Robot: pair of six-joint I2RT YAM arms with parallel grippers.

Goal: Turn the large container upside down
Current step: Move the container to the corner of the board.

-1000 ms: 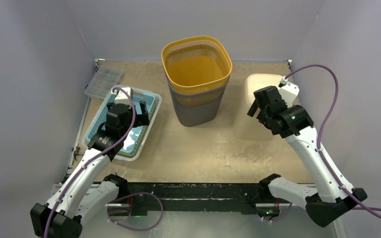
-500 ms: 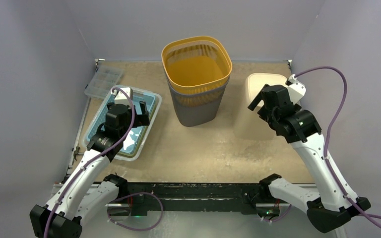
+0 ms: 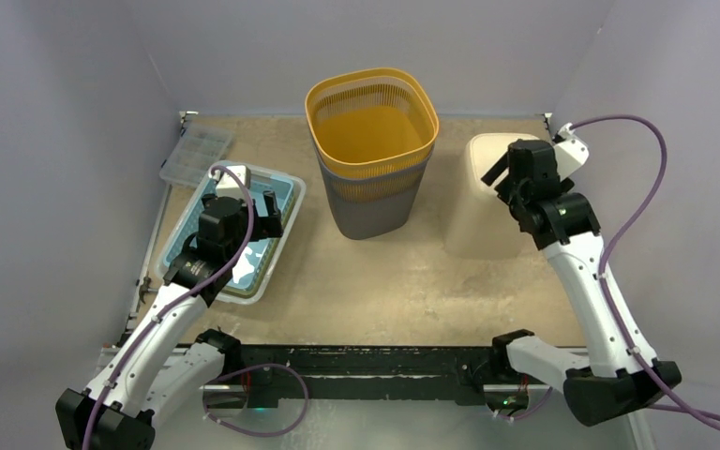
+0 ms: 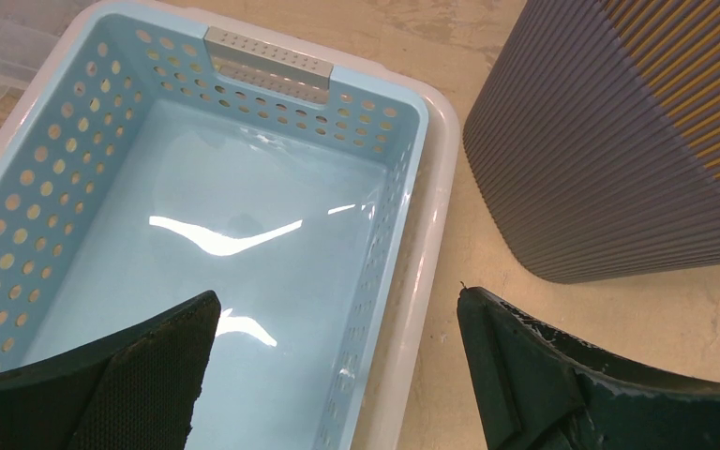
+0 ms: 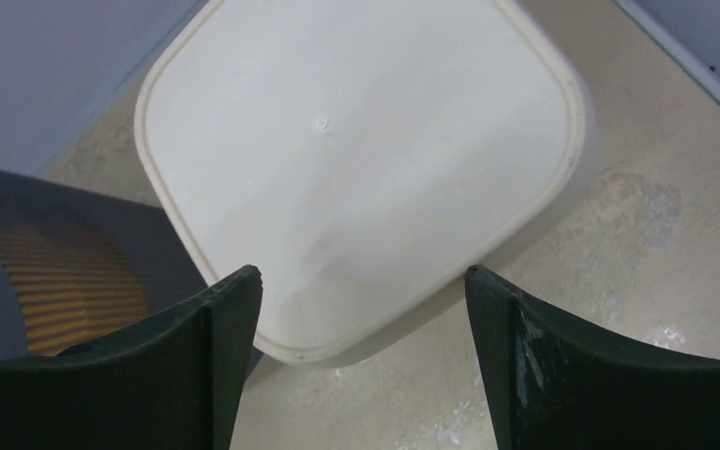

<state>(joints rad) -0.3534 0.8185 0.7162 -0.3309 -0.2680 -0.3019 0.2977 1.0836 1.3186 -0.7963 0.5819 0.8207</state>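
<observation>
large white container (image 5: pixel 356 169): on bench (image 3: pixel 412 281), right of gray bin (image 3: pixel 370 202), flat face up | right hand (image 5: pixel 361 281): above container's near edge, jaws wide, holding nothing | left hand (image 4: pixel 337 300): left of bin, over blue basket (image 4: pixel 412 187), jaws wide, empty

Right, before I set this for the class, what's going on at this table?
The job is to flip the large white container right of the tall grey ribbed bin with the yellow slotted liner. The bin stands upright in the middle of the table. The left gripper hangs open over a light blue perforated plastic basket. The right gripper hangs open above the white container beside the bin. Neither holds anything.
</observation>
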